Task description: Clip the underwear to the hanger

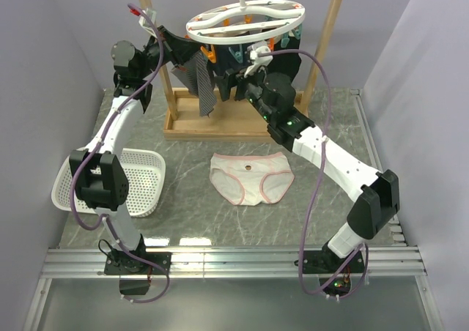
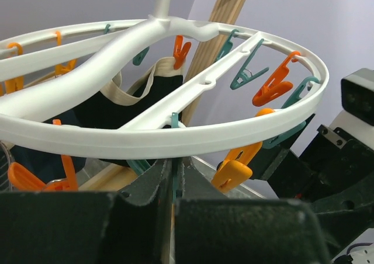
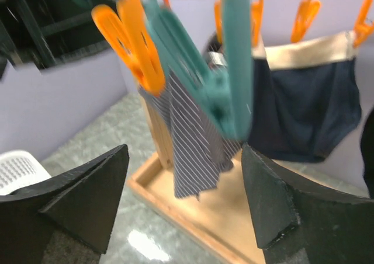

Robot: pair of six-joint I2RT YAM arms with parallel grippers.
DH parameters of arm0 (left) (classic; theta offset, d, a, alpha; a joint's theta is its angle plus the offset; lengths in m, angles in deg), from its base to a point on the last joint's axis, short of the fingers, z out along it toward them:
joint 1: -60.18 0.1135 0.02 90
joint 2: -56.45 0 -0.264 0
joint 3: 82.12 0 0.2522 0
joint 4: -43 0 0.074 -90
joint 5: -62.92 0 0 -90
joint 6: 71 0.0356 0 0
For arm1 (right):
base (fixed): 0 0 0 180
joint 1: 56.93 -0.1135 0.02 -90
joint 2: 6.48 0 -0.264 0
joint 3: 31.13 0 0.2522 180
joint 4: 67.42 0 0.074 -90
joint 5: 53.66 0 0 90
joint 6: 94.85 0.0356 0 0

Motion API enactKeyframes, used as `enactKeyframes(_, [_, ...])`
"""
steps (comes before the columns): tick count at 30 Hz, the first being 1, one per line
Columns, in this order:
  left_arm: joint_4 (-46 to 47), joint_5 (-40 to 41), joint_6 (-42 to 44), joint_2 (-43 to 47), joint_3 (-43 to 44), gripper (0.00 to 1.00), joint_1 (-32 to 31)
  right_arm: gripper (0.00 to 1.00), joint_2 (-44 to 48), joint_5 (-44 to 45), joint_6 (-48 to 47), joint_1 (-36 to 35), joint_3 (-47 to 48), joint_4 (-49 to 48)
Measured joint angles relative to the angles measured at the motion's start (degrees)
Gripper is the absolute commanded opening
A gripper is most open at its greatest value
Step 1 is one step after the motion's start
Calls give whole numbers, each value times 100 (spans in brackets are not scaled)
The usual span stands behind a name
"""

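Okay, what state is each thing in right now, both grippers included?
underwear: flat on table, unclipped.
hanger: hanging from wooden rack.
left gripper: shut, under hanger rim.
right gripper: open, facing teal clip.
navy briefs: clipped, hanging.
striped cloth: hanging off the hanger.

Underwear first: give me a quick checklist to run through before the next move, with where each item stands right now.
1. Underwear held by a gripper: not ok. It lies flat on the table, untouched.
2. Right gripper open: ok, fingers wide apart.
3. Teal clip in front of the right gripper: ok, it hangs just ahead of the gap.
4. Left gripper free: not ok. Its fingers are together under the hanger, pinching a clip.
5. Hanger hung on the wooden rack: ok.
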Motion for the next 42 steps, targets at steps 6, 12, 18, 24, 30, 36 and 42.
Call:
enactKeyframes(6, [-293,109,39,103,-24,0,-26,68,-286,125,-11,-256,374,-92])
enactKeyframes(12, [-614,229,208,306,-61,0,-92,61,-295,-87,-247,-546,363,-92])
enactKeyframes(18, [-935,358,407,503,-70,0,-173,66,-461,20,-461,-667,540,-149])
enactKeyframes(24, [-1244,505,649,680,-125,0,-256,65,-765,227,-553,-564,848,-251])
enactKeyframes(30, [-1460,651,820,785,-164,0,-361,64,-859,356,-538,-411,1023,-299])
enactKeyframes(36, [-1587,726,942,846,-164,0,-424,61,-1056,313,-516,-319,1318,-297])
enactKeyframes(42, [-1683,750,1034,868,-164,0,-459,55,-1132,201,-518,-286,1419,-284])
